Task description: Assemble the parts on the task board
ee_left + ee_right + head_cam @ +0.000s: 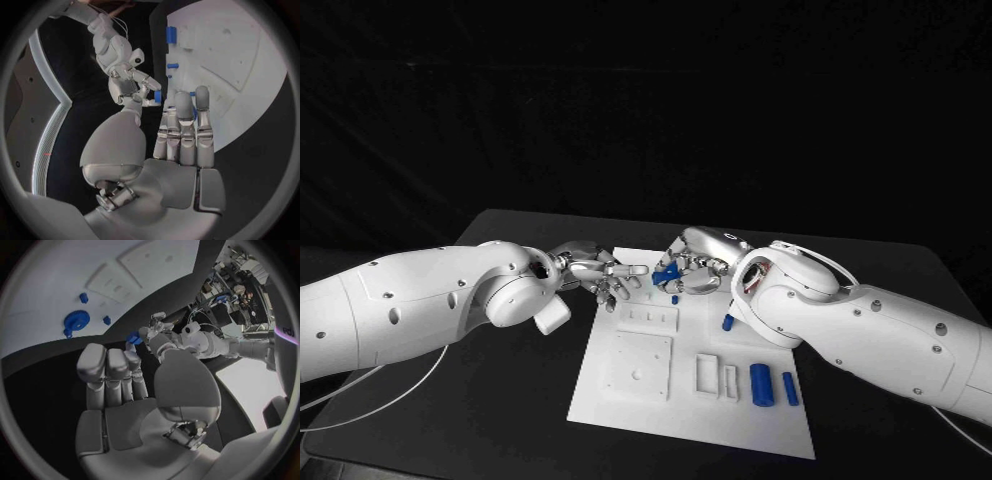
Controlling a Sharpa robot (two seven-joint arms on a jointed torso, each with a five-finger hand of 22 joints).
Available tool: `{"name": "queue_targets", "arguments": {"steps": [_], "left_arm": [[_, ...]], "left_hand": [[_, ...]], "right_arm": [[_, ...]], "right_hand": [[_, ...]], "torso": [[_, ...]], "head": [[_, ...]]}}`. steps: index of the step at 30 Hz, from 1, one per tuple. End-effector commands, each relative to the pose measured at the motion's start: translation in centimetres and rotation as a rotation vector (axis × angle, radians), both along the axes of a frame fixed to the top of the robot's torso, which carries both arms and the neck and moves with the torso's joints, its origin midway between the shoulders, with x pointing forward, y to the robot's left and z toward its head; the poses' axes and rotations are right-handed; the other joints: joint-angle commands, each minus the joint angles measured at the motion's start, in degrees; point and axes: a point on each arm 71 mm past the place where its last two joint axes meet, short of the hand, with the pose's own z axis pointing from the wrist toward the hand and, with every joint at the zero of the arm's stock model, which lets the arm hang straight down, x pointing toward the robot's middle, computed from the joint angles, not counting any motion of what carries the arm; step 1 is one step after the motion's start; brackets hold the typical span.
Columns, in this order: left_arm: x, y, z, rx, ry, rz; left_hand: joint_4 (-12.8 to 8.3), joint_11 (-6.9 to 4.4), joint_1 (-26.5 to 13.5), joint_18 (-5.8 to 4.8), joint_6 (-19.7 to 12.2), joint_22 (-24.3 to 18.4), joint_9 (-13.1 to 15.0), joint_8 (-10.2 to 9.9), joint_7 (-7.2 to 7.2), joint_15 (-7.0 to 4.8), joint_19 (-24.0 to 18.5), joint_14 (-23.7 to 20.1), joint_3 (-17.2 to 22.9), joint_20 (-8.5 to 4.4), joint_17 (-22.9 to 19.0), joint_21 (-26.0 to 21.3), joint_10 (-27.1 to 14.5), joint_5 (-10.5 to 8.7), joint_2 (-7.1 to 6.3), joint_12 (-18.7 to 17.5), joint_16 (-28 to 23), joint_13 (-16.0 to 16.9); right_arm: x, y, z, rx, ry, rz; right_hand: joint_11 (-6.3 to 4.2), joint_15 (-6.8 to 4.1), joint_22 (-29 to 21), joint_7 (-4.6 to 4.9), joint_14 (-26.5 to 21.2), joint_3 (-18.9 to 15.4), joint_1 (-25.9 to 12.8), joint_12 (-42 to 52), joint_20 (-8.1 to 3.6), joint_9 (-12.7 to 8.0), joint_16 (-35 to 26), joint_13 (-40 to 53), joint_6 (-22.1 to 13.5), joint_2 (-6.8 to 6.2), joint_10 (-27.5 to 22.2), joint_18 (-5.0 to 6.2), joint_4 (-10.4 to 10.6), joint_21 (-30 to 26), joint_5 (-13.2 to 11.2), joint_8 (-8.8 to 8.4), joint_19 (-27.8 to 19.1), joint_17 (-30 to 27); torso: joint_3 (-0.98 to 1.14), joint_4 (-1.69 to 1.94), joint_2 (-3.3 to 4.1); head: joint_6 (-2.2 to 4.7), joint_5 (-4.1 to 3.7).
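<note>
A: At table centre, the black table carries the white task board, its long axis running from 6 toward 12 o'clock in the head view.

B: Hands?

A: Both sit over the board's 12 o'clock end, facing each other. Left hand comes in from 9 o'clock, right hand from 3 o'clock. A small blue part sits between their fingertips.

B: Who has hold of it?

A: Left wrist view shows the right hand pinching the blue part at its fingertips. Right wrist view shows the left hand with fingertips near the same part. The left is not touching it.

B: Remaining parts?

A: Largest first: blue gear on the board; blue cylinder at about 4 o'clock of the board's centre; a thinner blue pin just beside it on the 3 o'clock side; a small blue peg standing near the right forearm.
</note>
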Motion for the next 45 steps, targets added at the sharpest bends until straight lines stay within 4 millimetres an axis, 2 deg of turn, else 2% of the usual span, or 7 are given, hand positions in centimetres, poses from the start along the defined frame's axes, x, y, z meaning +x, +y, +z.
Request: {"name": "queue_targets", "arguments": {"steps": [1,4,13,28,33,35,45], "left_arm": [[-0.1,-0.4,0.0,0.016,-0.016,-0.045],[-0.1,-0.5,0.0,0.021,-0.025,-0.041],[0.0,-1.1,-0.1,0.029,-0.038,-0.039],[0.0,-1.9,0.0,0.030,-0.045,-0.059],[0.0,-2.1,0.0,0.026,-0.047,-0.064],[0.0,-2.2,0.0,0.021,-0.052,-0.065],[0.0,-2.6,0.2,0.000,-0.064,-0.081]], "left_hand": [[1.0,-0.52,-0.8,-0.83,0.2,0.8,4.3,0.2,-0.09,-0.02,0.0,-0.5,0.2,-0.25,-0.1,-0.3,1.8,0.23,-0.40,0.5,0.6,0.2],[1.1,-0.69,-0.8,-0.85,0.5,2.0,11.4,0.3,-0.65,-0.10,0.1,-0.7,0.2,-0.38,-0.1,-0.8,1.7,0.50,-0.49,1.2,1.6,0.6],[0.7,-0.71,-0.8,-0.87,-0.2,3.9,19.7,0.1,-0.92,-0.17,0.4,-1.1,0.1,-0.33,-0.5,-2.0,1.2,1.04,-0.41,1.7,2.7,0.8],[-2.4,-0.27,0.2,-0.82,-1.1,5.0,19.8,0.1,-0.54,0.07,0.6,-1.3,-0.2,-0.15,-0.3,-3.0,0.2,1.53,1.05,0.4,4.5,-0.1],[-4.1,-0.26,0.5,-0.82,-1.1,5.6,19.2,0.0,-0.52,0.03,0.8,-1.4,-0.4,-0.17,-0.5,-3.6,0.3,2.32,2.82,0.0,4.9,-0.3],[-4.6,-0.27,0.6,-0.82,-1.1,5.7,19.1,0.0,-0.59,0.04,0.8,-1.4,-0.8,-0.16,-0.6,-3.7,0.2,6.16,3.20,-0.2,5.0,-0.4],[-7.3,-0.36,3.2,-0.87,-1.1,6.4,18.8,0.1,-0.99,-0.04,0.7,-1.6,-1.8,-0.17,-0.6,-4.2,0.2,9.67,8.36,-0.8,5.4,-0.8]], "right_arm": [[-0.2,0.1,0.2,0.022,0.007,0.014],[-0.5,0.1,0.2,0.024,0.010,0.023],[-0.9,0.2,0.3,0.026,0.012,0.039],[-1.2,0.7,0.3,0.021,0.005,0.057],[-1.2,0.9,0.3,0.019,0.007,0.060],[-1.1,0.9,0.3,0.018,0.008,0.060],[-1.0,1.1,0.2,0.014,0.013,0.061]], "right_hand": [[-0.21,-0.52,6.9,-0.16,0.0,-0.5,0.1,-0.2,-0.33,0.1,-0.3,-0.1,0.3,-0.06,0.0,-0.44,0.0,0.0,-0.1,0.28,1.4,-0.1],[-0.20,-0.52,6.8,-0.15,0.0,-0.6,0.1,-0.3,-0.33,0.1,-0.3,-0.1,0.2,-0.10,0.0,-0.43,0.0,-0.1,-0.1,0.26,1.4,-0.1],[-0.20,-0.51,6.8,-0.14,0.0,-0.8,0.2,-0.3,-0.32,0.1,-0.4,-0.1,0.2,-0.06,0.0,-0.43,0.0,-0.1,0.0,0.27,1.4,-0.1],[-0.18,-0.50,6.8,-0.13,0.0,-1.1,0.3,-0.3,-0.30,0.1,-0.5,-0.1,0.2,-0.03,-0.1,-0.43,0.0,-0.2,-0.2,0.26,1.4,-0.1],[-0.18,-0.50,6.8,-0.13,0.0,-1.2,0.4,-0.4,-0.31,0.1,-0.5,-0.1,0.2,0.00,-0.1,-0.43,0.0,-0.2,-0.3,0.25,1.5,-0.1],[-0.18,-0.50,6.8,-0.13,0.0,-1.2,0.4,-0.4,-0.31,0.1,-0.5,-0.1,0.2,0.00,-0.1,-0.43,0.0,-0.2,-0.3,0.25,1.5,-0.1],[-0.18,-0.50,6.8,-0.14,0.0,-1.2,0.4,-0.4,-0.30,0.1,-0.5,-0.1,0.2,0.04,-0.1,-0.43,0.0,-0.3,-0.5,0.27,1.4,-0.1]], "torso": [[-0.02,0.13,-0.05],[-0.08,0.10,-0.02],[-0.14,0.16,-0.06],[-0.20,0.23,-0.06],[-0.19,0.15,-0.04],[-0.20,0.15,-0.04],[-0.20,0.19,-0.07]], "head": [[-0.07,-0.10],[-0.08,-0.09],[-0.27,-0.21],[-0.48,-0.33],[-0.45,-0.40],[-0.46,-0.39],[-0.52,-0.60]]}}
